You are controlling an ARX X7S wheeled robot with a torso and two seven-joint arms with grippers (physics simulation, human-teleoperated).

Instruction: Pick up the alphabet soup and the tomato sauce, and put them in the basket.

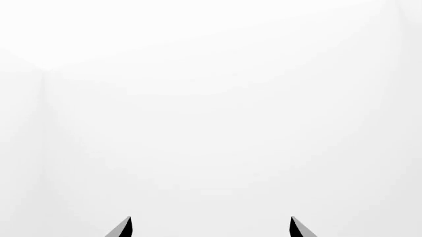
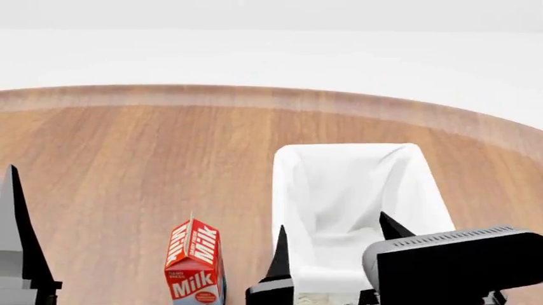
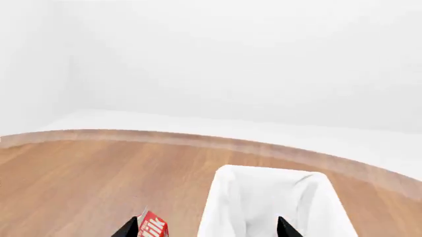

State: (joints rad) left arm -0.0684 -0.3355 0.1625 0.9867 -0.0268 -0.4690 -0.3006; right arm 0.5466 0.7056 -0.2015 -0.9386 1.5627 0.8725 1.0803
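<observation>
The basket (image 2: 352, 210) sits near the table's (image 2: 127, 159) right edge, a milk carton (image 2: 195, 262) upright beside it. The right gripper (image 2: 335, 251) hangs over the basket's near end, fingers spread wide, holding nothing; the left gripper (image 1: 211, 227) is likewise wide open and empty. Neither can is visible.

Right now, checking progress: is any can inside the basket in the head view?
No, the basket shows only its white liner; no can is visible inside.

You had the right gripper (image 2: 332, 244) over the near end of the basket (image 2: 424, 184), its fingers spread apart and empty. A red milk carton (image 2: 195, 264) stood upright just left of it on the wooden table (image 2: 136, 165).
</observation>
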